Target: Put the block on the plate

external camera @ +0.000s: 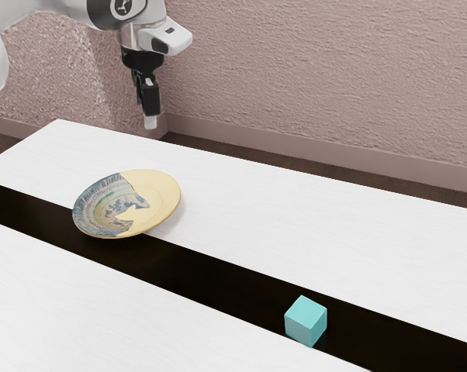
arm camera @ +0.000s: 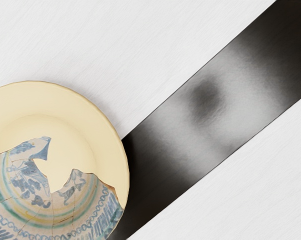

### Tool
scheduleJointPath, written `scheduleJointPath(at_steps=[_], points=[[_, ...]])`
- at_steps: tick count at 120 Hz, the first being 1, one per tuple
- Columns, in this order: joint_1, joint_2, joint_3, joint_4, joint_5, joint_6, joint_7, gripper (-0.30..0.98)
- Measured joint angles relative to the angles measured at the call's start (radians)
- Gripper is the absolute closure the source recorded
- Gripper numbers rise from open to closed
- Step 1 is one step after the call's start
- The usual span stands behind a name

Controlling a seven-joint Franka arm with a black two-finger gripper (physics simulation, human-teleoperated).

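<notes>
Block (external camera: 306, 320), a pale turquoise cube, sat on the dark strip (external camera: 210, 275) of the table, well apart from the plate (external camera: 162, 198) and farther toward the exterior view's right. The plate, part plain cream and part blue-patterned, lay over both the strip and the white tabletop (external camera: 295, 225). The black gripper (external camera: 150, 122) hung in the air above plate height, whether spread or closed I could not tell.

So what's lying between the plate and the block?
Nothing: the stretch from the plate to the block is bare tabletop, mostly black strip, in the exterior view.
</notes>
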Motion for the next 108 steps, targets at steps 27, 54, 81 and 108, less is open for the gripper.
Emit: scheduleJointPath(at_steps=[27, 54, 81, 108], points=[[-0.087, 0.023, -0.041, -0.013, -0.009, 0.031, -0.002, 0.00], [-0.175, 0.129, -0.043, -0.015, -0.044, 0.101, -0.004, 0.00], [-0.254, 0.157, -0.044, -0.128, -0.159, 0.181, -0.040, 0.00], [-0.344, 0.200, -0.053, -0.232, -0.247, 0.343, -0.156, 0.00]])
